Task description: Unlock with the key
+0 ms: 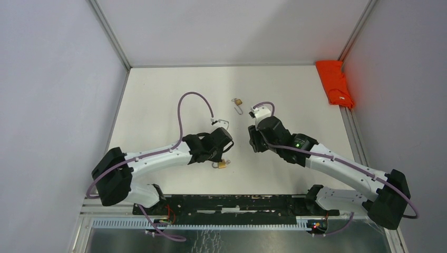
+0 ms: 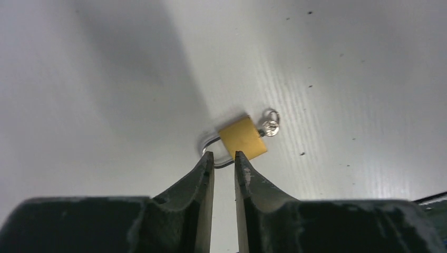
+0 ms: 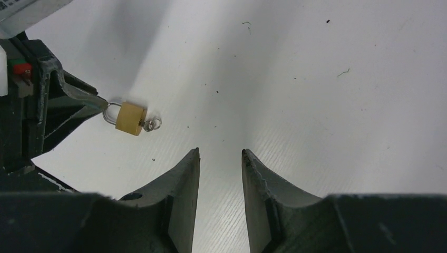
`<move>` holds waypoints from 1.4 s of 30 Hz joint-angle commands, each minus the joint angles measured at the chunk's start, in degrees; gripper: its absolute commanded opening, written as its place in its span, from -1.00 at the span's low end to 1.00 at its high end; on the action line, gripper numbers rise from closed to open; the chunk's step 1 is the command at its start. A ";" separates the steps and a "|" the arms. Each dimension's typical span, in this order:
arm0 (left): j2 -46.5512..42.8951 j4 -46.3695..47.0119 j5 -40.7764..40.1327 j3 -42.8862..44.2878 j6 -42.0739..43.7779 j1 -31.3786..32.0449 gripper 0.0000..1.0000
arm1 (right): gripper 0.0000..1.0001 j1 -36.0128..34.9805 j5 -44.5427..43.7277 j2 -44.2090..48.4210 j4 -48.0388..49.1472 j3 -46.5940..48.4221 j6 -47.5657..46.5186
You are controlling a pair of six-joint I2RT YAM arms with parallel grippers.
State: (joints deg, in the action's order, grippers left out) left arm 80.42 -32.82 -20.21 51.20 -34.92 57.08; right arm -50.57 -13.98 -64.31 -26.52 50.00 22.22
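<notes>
Small brass padlock [image 2: 242, 138], silver shackle looking shut, on or just above white table [image 2: 105, 79], near its front centre. Key [image 2: 270, 126] seated in keyway, ring attached, projecting toward 2 o'clock in left wrist view. Shackle points 8 o'clock, at left gripper [image 2: 224, 158] fingertips.

Brass-yellow padlock [image 2: 242, 138], white table [image 1: 158, 105], orange bundle [image 1: 335, 83], possibly cloth.

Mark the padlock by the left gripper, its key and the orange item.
padlock [image 2: 242, 138]: left wrist view, brass body.
key [image 2: 270, 127]: left wrist view, its head.
orange item [image 1: 334, 83]: top view, its middle.
</notes>
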 commanded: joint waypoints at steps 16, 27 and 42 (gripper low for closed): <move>1.90 9.60 6.40 -4.24 -7.32 -0.08 -0.13 | -0.12 0.12 0.36 2.09 2.65 -1.56 -3.14; 1.37 2.60 -0.33 -2.13 -6.92 1.44 -0.01 | -0.11 0.07 0.78 2.74 2.99 -2.53 -4.43; 4.24 7.40 5.44 -1.64 15.55 2.98 0.07 | -0.05 0.10 1.95 4.58 2.53 -3.39 -3.66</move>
State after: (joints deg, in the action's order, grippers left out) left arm 84.16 -27.09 -18.72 47.07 -30.24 59.40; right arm -50.57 -12.67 -61.43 -25.32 47.29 18.17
